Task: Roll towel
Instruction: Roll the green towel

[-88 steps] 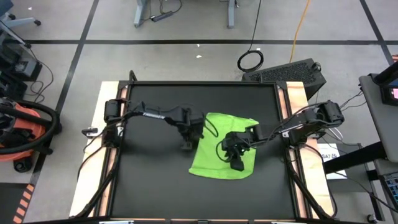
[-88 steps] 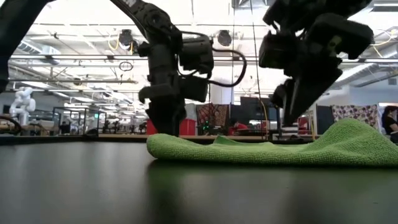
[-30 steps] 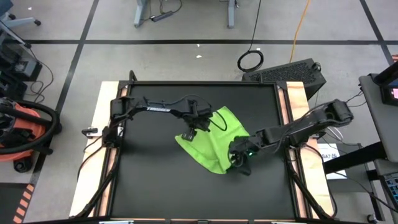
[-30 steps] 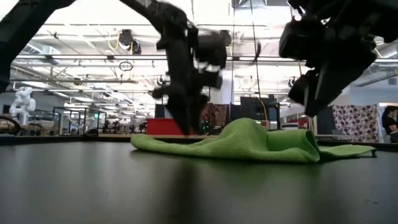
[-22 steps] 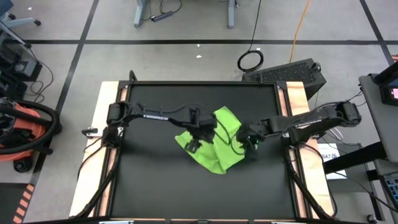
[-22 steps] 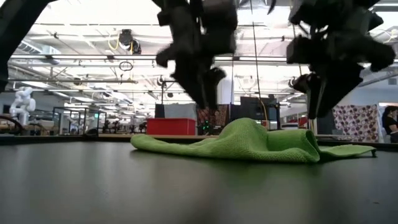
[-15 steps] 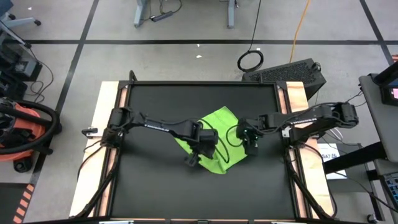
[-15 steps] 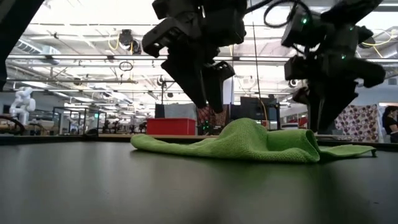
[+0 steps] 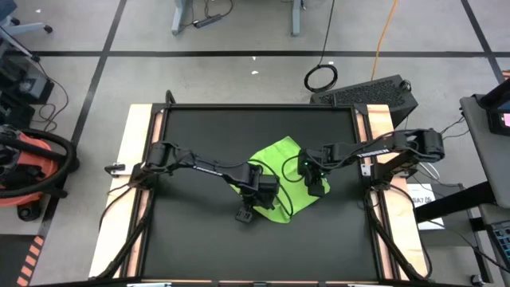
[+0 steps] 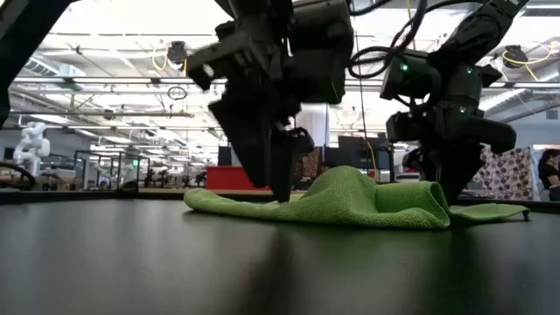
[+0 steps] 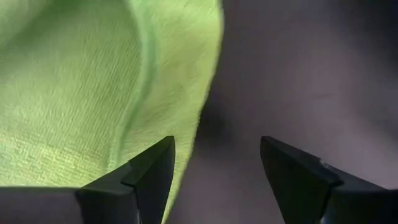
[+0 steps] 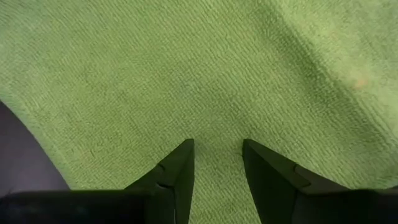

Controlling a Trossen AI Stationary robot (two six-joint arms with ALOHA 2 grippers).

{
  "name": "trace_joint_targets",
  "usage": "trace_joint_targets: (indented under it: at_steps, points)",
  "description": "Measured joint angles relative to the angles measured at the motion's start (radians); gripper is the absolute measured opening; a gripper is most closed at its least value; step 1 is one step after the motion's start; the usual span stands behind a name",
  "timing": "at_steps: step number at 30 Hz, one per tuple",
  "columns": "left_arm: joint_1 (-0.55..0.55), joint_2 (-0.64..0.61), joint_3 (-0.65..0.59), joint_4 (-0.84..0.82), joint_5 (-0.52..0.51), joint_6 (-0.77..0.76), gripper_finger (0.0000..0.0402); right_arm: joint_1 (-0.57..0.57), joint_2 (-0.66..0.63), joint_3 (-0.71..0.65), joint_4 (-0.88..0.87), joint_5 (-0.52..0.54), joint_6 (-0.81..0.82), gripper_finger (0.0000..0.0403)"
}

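The lime-green towel [image 9: 280, 169] lies bunched on the black mat [image 9: 199, 135], with a raised fold [image 10: 350, 188] across its middle. My left gripper [image 9: 247, 209] is open and points down at the towel's near-left edge [image 11: 208, 93]. One finger is over the cloth and the other over the bare mat. My right gripper [image 9: 314, 182] points down over the towel's right part [image 12: 186, 62], its fingers a little apart. In the low view it [image 10: 455, 188] stands behind the fold. My left gripper comes from above with its fingers on either side of the towel's edge [image 11: 205, 112]; I cannot tell whether they touch it. My right gripper comes from above over flat cloth [image 12: 217, 118]; I cannot tell whether its fingertips touch.
Bare black mat lies on all sides of the towel, widest toward the left and near edges. Wooden strips [image 9: 131, 159] run along the table's left and right sides. A person [image 10: 551, 171] shows far off in the room.
My left gripper has gone from the towel's far-left side toward the table's near edge and down to the towel's near-left edge. My right gripper has gone from the towel's near end toward the far edge and down onto its right part. The towel has gone from fairly flat to bunched.
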Motion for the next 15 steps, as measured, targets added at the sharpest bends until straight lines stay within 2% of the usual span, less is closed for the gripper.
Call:
trace_joint_targets:
  at_steps: [5,15]
  points:
    - [-0.009,-0.029,0.010,-0.003,-0.025,-0.004,0.0242,0.000,0.007,0.001,0.019,-0.023,0.005,0.0130]
    - [0.023,-0.033,0.014,0.223,-0.043,-0.097,0.0242,0.000,0.008,0.001,0.040,-0.027,0.027,0.0130]
